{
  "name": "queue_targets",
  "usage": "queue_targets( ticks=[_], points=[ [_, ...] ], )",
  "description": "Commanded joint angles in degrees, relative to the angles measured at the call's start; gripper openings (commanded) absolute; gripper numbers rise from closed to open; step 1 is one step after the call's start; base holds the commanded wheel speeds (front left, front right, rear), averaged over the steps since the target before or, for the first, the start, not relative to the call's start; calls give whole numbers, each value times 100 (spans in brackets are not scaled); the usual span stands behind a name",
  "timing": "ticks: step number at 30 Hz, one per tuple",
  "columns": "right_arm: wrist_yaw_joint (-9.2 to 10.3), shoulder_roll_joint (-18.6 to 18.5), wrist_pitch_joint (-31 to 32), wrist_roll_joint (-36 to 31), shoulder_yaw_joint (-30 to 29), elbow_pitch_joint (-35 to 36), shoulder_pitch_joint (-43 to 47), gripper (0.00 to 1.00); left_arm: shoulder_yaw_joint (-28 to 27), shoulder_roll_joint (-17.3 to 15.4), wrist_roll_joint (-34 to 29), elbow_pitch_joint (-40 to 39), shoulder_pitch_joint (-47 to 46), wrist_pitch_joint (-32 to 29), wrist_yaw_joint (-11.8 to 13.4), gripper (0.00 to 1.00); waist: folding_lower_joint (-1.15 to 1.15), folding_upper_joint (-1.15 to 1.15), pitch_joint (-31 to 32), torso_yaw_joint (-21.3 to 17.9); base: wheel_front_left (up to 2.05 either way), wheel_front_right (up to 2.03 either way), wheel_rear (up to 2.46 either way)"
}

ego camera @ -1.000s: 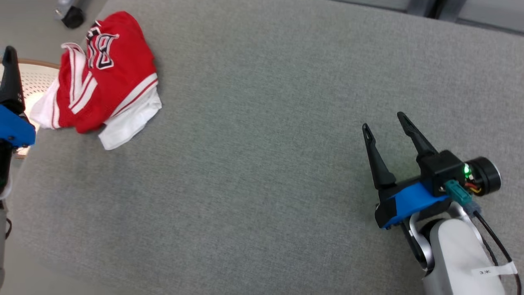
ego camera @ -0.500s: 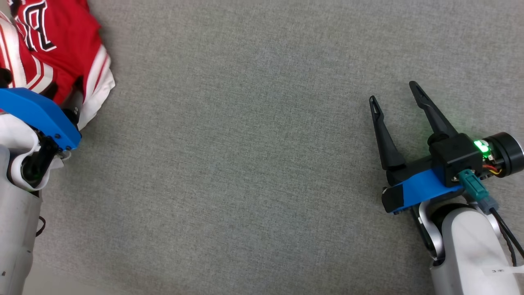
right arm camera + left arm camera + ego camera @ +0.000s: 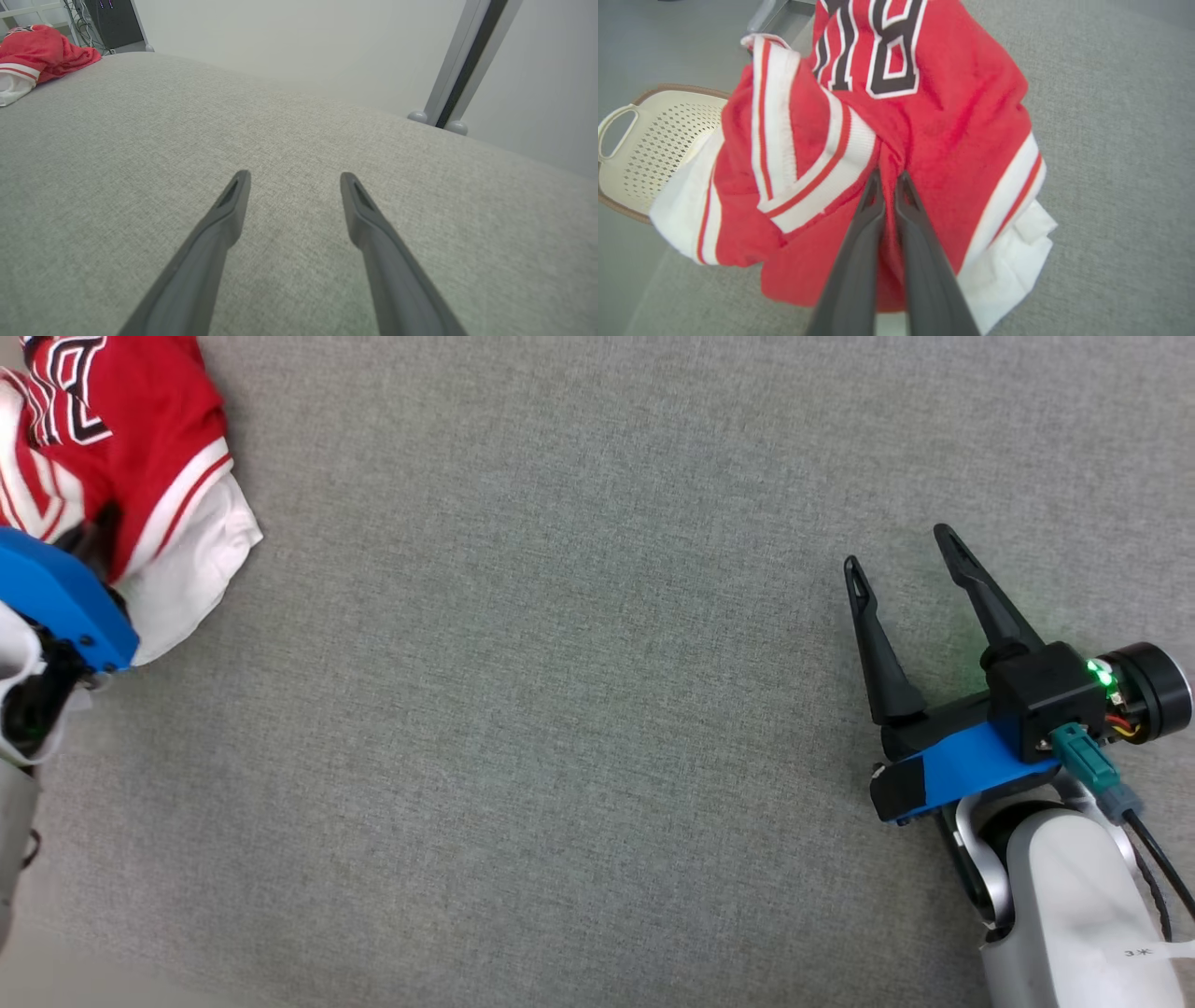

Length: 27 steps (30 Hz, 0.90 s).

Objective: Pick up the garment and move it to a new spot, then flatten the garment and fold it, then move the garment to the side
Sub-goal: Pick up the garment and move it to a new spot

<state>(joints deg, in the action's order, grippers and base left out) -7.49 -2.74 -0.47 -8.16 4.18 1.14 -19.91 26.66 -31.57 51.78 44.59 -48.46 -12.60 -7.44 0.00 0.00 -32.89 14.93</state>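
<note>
The garment (image 3: 140, 439) is a crumpled red jersey with white stripes and black lettering, lying at the far left of the grey padded surface (image 3: 560, 709). In the left wrist view my left gripper (image 3: 889, 176) is shut on a pinched ridge of the garment's (image 3: 962, 121) red cloth near its middle. My right gripper (image 3: 896, 549) stands open at the right, far from the jersey, with nothing between its fingers. In the right wrist view that gripper (image 3: 294, 176) hovers over bare fabric, and the garment (image 3: 42, 53) lies far off at the upper left.
A cream perforated basket (image 3: 654, 135) sits below the surface's left edge, just beyond the jersey. A grey post (image 3: 460, 70) and a pale wall stand past the far edge. The grey surface stretches wide between the two arms.
The head camera shifted early on, pushing the jersey to the picture's left corner. My left gripper has closed on the jersey's cloth, bunching it. The right arm moved down a little.
</note>
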Motion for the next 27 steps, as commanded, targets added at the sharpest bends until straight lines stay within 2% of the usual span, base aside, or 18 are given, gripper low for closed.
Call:
queue_targets(
  ticks=[1, 10, 17, 23, 27],
  points=[
    [0, -29, -69, 81, -8, -61, -48, 100, 105, -147, -52, 32, -146, 153, -7, 0, 0, 0, 91, -29, 0, 0, 0],
    [0, -29, -344, 361, -42, -416, 29, 100, 503, -611, -165, -63, -352, 593, -7, 0, 0, 0, 579, -160, 0, 0, 0],
    [0, -27, -777, 871, -94, -1008, 208, 100, 987, -1142, -387, -574, -731, 698, -7, 0, 0, 0, 1403, -603, 0, 0, 0],
    [0, -24, -1043, 1114, -229, -1412, 406, 100, 1291, -1302, -558, -1228, -992, 555, -7, 0, 0, 0, 1933, -986, 0, 0, 0],
    [0, -24, -1198, 1273, -372, -1669, 567, 100, 1449, -1209, -636, -1934, -1127, 390, 14, 0, 0, 0, 2246, -1299, 0, 0, 0]
  ],
)
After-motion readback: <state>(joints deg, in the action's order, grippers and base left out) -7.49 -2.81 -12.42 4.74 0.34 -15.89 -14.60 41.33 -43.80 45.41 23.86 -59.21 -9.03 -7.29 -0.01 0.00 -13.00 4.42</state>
